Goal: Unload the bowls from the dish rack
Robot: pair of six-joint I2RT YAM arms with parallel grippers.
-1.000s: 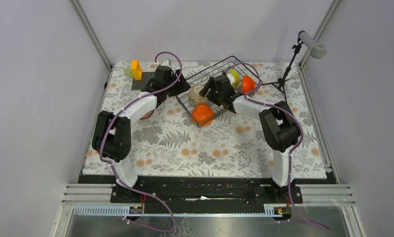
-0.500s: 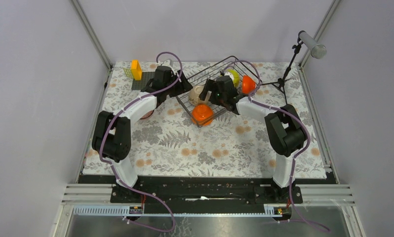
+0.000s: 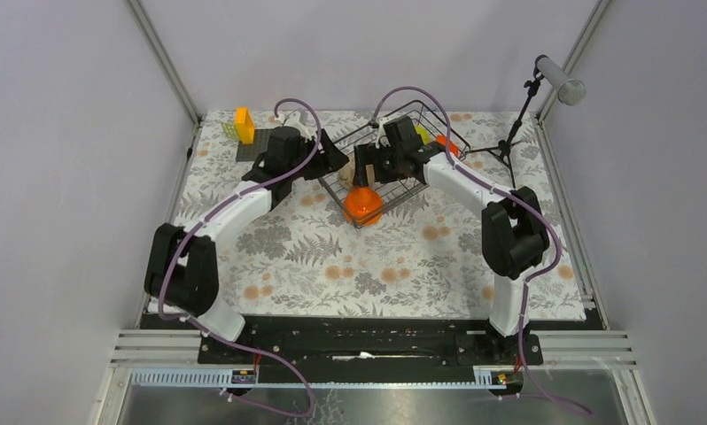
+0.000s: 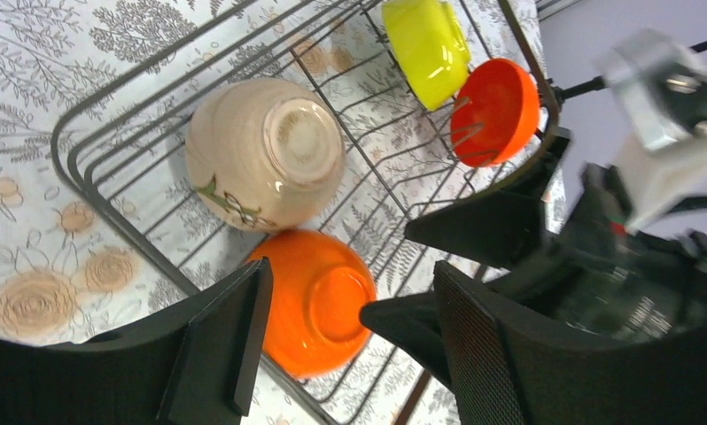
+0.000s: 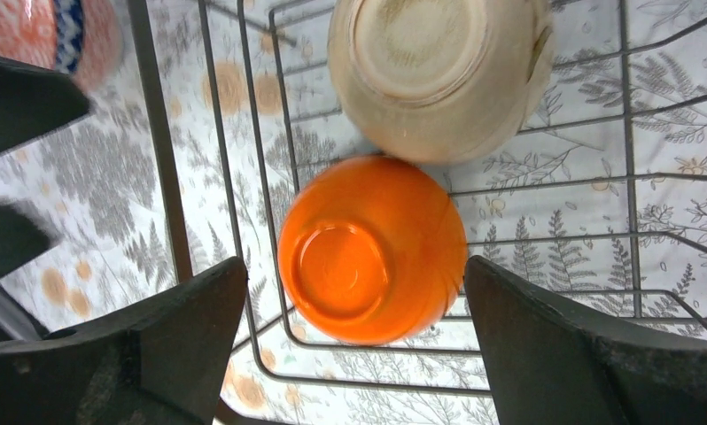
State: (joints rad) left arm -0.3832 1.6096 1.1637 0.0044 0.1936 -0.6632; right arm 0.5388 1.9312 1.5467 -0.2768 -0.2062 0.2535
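The dish rack (image 3: 405, 183) stands at the back middle of the table. An orange bowl (image 3: 363, 203) lies upside down at its near corner, with a beige bowl (image 4: 266, 150) upside down beside it. A yellow-green bowl (image 4: 425, 37) and a second orange bowl (image 4: 496, 111) lean at the far end. My left gripper (image 4: 345, 345) is part open above the rack's left edge, by the beige bowl. My right gripper (image 5: 354, 328) is open, straddling the near orange bowl (image 5: 372, 248) from above. A pink-red patterned bowl (image 5: 66, 31) sits outside the rack (image 5: 159, 150). The blue-white bowl is out of view.
An orange block (image 3: 244, 124) and a flat dark square plate (image 3: 254, 143) sit at the back left. A microphone stand (image 3: 516, 119) rises at the back right. Both grippers crowd the rack's near left corner, close to each other.
My right arm has lifted and moved slightly toward the front, bringing its gripper over the near orange bowl. My left arm has stretched further toward the rack. The bowls have not moved.
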